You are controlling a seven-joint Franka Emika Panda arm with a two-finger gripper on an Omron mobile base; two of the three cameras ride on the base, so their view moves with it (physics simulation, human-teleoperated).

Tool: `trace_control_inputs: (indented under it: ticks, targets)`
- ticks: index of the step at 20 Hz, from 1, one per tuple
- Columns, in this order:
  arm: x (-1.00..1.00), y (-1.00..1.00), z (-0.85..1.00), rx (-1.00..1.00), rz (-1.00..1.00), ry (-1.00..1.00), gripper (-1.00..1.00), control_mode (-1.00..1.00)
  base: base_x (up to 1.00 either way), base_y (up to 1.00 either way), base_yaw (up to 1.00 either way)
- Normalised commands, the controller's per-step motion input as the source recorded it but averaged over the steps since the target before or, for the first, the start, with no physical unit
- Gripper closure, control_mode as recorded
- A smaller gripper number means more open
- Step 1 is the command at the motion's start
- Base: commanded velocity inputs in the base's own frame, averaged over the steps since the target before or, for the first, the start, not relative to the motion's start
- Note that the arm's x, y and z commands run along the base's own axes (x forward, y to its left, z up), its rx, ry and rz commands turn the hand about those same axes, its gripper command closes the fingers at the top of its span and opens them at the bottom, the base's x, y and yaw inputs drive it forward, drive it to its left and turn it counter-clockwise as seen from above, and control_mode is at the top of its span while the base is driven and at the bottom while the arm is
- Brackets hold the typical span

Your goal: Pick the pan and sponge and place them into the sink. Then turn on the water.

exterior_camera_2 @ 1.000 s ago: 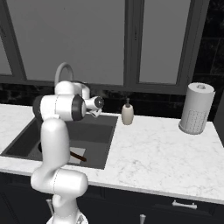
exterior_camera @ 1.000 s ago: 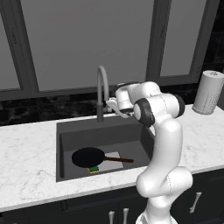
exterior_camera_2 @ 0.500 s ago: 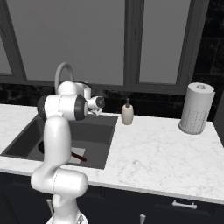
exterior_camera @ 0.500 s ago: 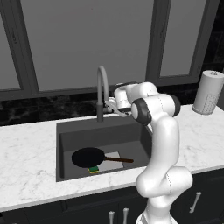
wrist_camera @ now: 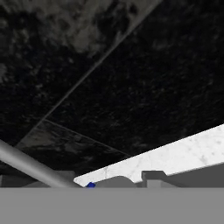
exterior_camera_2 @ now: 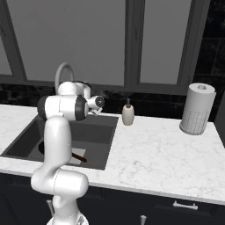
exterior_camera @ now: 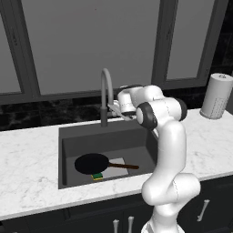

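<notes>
While the left base view lays the sink [exterior_camera: 68, 150] open below the gripper [exterior_camera: 112, 108], with the pan [exterior_camera: 91, 163] on its floor and the sponge [exterior_camera: 97, 176] touching the pan's near rim, the right base view hides most of that behind the arm, adding a soap bottle [exterior_camera_2: 128, 114] and paper towel roll [exterior_camera_2: 197, 109] off to the right. Beside the faucet [exterior_camera: 105, 93], the fingers' spread cannot be told.
</notes>
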Motion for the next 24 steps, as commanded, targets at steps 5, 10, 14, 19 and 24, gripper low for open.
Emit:
trace_control_inputs:
  ticks: [5, 10, 14, 19, 24]
  targets:
    - [0.0, 0.0, 0.0, 0.01, 0.0, 0.0, 1.0, -1.0, 0.0, 0.0, 0.0]
    - [0.0, 0.0, -0.02, 0.26, 0.0, -0.03, 1.0, -1.0, 0.0, 0.0, 0.0]
    - [0.0, -0.03, 0.0, 0.34, -0.1, 0.0, 1.0, -1.0, 0.0, 0.0, 0.0]
    - [0.0, -0.06, -0.07, 0.27, -0.19, 0.0, 1.0, -1.0, 0.0, 0.0, 0.0]
    - [0.0, -0.06, -0.12, 0.19, -0.27, 0.0, 1.0, -1.0, 0.0, 0.0, 0.0]
